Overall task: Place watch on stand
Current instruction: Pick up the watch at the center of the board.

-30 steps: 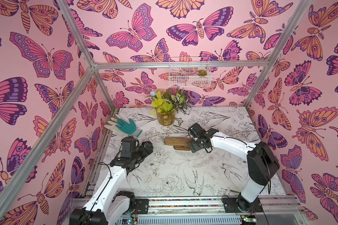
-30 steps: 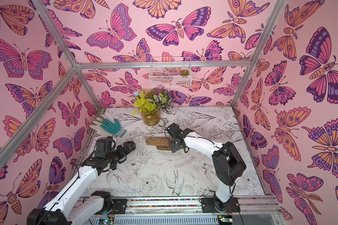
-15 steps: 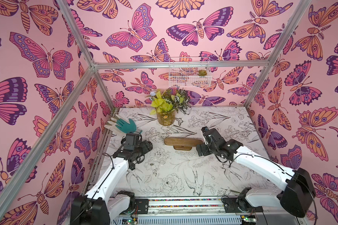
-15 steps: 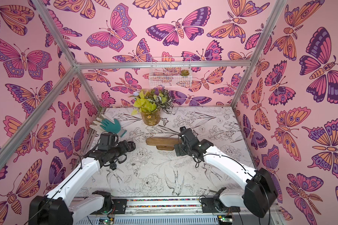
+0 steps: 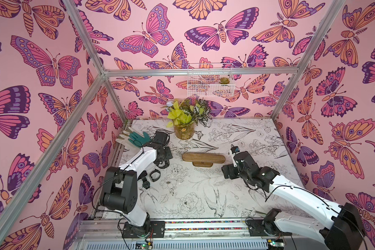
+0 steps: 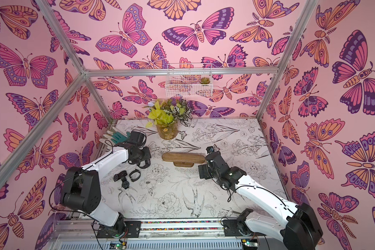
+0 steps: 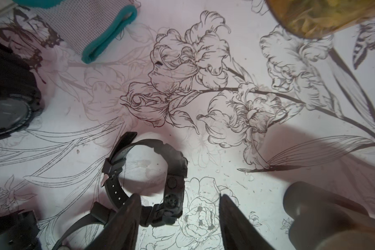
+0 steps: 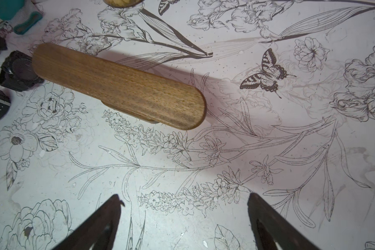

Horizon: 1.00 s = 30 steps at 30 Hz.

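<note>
Only the left wrist view shows us the watch (image 7: 174,184) plainly. It lies on its side on the worktop (image 7: 258,190), strap buckled into a loop opening upward. Its case sits between the parted jaws of the left end effector (image 7: 179,195), with bare print between it and one finger (image 7: 236,225), so nothing is gripped. The right wrist view shows the right end effector (image 8: 184,197) spread wide over bare worktop near the stand (image 8: 117,86). The worktop is white with inked flowers, and pink butterfly walls (image 5: 52,65) enclose it. In both top views the stand's bar runs parallel to the back wall, with the watch off its left-arm end.
</note>
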Available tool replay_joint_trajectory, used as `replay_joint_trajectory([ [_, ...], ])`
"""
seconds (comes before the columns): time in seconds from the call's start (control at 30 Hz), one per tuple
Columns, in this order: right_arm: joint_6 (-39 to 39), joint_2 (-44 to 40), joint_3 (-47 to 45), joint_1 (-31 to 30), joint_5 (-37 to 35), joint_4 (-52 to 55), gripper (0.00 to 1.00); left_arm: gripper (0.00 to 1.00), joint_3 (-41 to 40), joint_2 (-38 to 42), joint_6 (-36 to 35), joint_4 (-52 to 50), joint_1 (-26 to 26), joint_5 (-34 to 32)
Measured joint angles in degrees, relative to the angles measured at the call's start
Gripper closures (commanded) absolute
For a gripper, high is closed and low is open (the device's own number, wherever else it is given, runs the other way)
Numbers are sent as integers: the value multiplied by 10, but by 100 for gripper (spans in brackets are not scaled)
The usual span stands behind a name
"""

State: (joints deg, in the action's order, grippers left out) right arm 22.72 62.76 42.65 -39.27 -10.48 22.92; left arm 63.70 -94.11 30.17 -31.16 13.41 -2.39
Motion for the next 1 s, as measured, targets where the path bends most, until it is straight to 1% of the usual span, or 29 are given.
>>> replay_joint_trajectory([
  [0.2,0,-4,-9,0,-2,-6,8,56,11,-48,-21,-21,0,0],
  [0.37,0,-4,-9,0,-2,-11,8,63,14,-58,-30,-31,0,7],
  [0.53,1,-4,-9,0,0,-11,8,73,21,-64,-36,-34,0,14],
  [0.77,15,-5,-9,-1,12,-9,8,81,27,-75,-37,-34,0,15],
  [0.87,22,-8,-9,-2,18,-9,8,82,27,-75,-38,-33,0,16],
  [1.0,34,-9,-9,-2,41,-12,8,84,9,-50,-38,-16,0,21],
])
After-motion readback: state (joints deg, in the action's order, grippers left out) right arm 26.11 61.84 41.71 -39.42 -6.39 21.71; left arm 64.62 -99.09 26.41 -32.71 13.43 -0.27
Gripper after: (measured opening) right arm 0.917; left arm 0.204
